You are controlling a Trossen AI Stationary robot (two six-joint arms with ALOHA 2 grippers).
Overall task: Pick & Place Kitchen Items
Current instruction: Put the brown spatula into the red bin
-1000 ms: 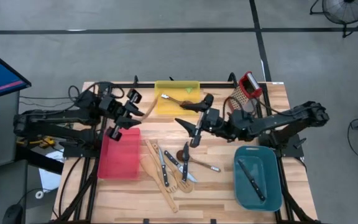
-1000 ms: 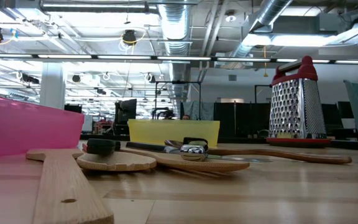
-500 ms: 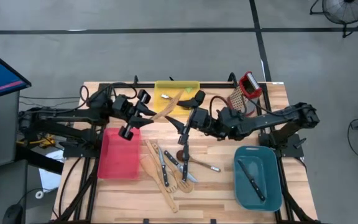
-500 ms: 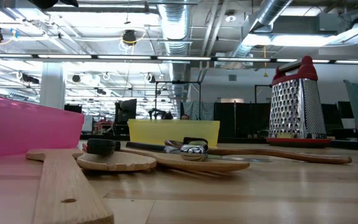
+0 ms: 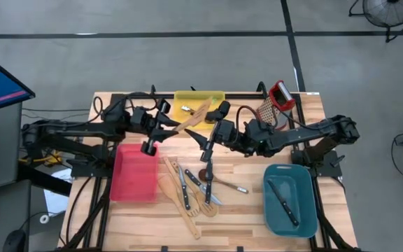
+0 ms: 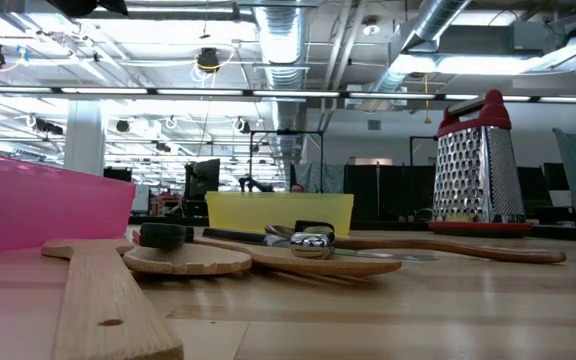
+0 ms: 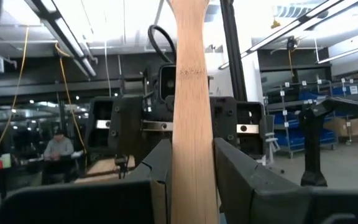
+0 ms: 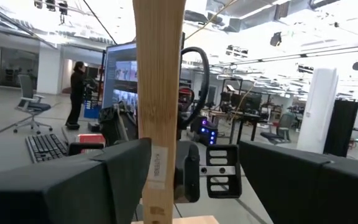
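High view, centre of the frame: I have a pale spatula [image 5: 189,119] held off the table between both arms, its long axis slanting from lower left to upper right, the upper end over the far part of the yellow bin [image 5: 199,106]. My left gripper [image 5: 161,129] pinches the lower-left end; the left wrist view shows the shaft [image 7: 191,118] clamped upright between the two fingers. My right gripper [image 5: 206,140] sits just right of the shaft with its jaws spread wide; in the right wrist view the shaft [image 8: 159,106] lies against one finger with a clear gap to the other, so I judge it not gripped there. Both grippers are close to the spatula, the left alone carrying it. Other utensils lie in a heap [image 5: 191,185] at lower centre, near the red bin [image 5: 134,173].
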